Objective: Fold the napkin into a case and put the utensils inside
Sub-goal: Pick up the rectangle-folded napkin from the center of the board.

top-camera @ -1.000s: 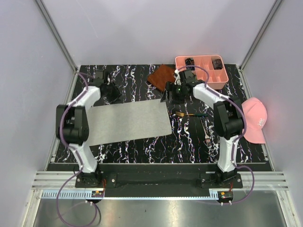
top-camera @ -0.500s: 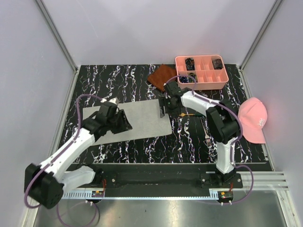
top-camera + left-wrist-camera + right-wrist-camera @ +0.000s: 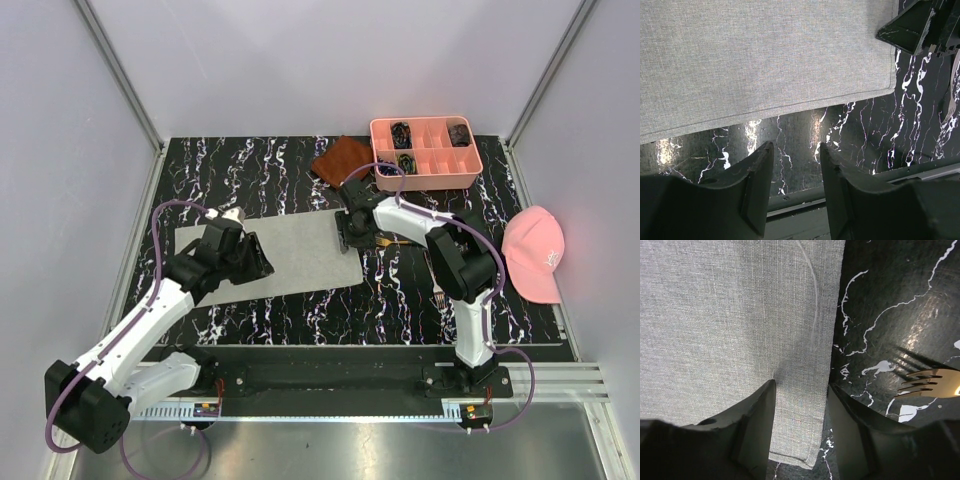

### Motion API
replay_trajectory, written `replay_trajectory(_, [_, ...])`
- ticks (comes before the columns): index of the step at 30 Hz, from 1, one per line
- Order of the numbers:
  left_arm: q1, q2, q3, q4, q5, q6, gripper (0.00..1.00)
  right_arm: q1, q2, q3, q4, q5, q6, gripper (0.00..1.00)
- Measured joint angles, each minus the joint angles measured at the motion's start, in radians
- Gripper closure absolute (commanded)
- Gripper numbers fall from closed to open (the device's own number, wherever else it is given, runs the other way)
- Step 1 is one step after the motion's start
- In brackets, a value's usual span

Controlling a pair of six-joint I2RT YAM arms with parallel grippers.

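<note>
The light grey napkin [image 3: 290, 252] lies flat and unfolded on the black marbled table. My left gripper [image 3: 256, 262] is open and empty over its near middle; in the left wrist view the gripper [image 3: 796, 146] hangs over bare table just past the napkin's [image 3: 765, 55] near hem. My right gripper [image 3: 345, 236] is open at the napkin's right edge. In the right wrist view it [image 3: 801, 386] straddles that hem of the napkin [image 3: 730, 315], one finger on cloth, one on the table. The dark utensil with gold tines [image 3: 400, 242] [image 3: 927, 382] lies just right. The silver fork [image 3: 437, 282] lies nearer.
A rust-brown cloth [image 3: 338, 158] and a pink compartment tray [image 3: 470, 172] sit at the back. A pink cap [image 3: 538, 252] lies at the right edge. The table's front rail [image 3: 805, 205] is close under my left gripper.
My left arm swung from the far-left back corner to over the napkin's near middle. My right gripper moved down from near the brown cloth onto the napkin's right edge.
</note>
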Motion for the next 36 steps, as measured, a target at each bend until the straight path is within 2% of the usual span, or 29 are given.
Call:
replay_trajectory(6, [0.000, 0.007, 0.004, -0.002, -0.004, 0.004, 0.52, 0.015, 0.002, -0.006, 0.000, 0.085, 0.018, 0.70])
replay_trajectory(9, [0.010, 0.023, 0.017, -0.001, -0.003, 0.007, 0.51, 0.018, 0.003, -0.007, 0.000, 0.110, 0.019, 0.83])
replay_trajectory(10, [0.018, 0.031, 0.022, 0.000, 0.000, 0.007, 0.51, 0.019, 0.005, -0.006, 0.001, 0.117, 0.019, 0.91])
replay_trajectory(13, [0.069, 0.048, 0.027, 0.003, 0.021, 0.006, 0.51, 0.020, 0.011, 0.002, 0.002, 0.120, 0.018, 1.00])
replay_trajectory(17, [0.185, 0.090, 0.027, 0.011, 0.087, 0.007, 0.53, 0.022, 0.011, 0.003, 0.002, 0.127, 0.008, 1.00])
replay_trajectory(24, [0.343, 0.273, 0.061, 0.035, 0.183, 0.023, 0.58, 0.019, -0.011, -0.019, 0.016, 0.114, -0.049, 1.00])
replay_trajectory(30, [0.384, 0.405, 0.121, 0.063, 0.224, 0.029, 0.59, -0.039, -0.100, -0.076, -0.002, 0.079, -0.108, 1.00])
replay_trajectory(36, [0.384, 0.453, 0.164, 0.090, 0.241, 0.029, 0.59, -0.151, -0.251, -0.130, -0.005, 0.073, -0.148, 1.00])
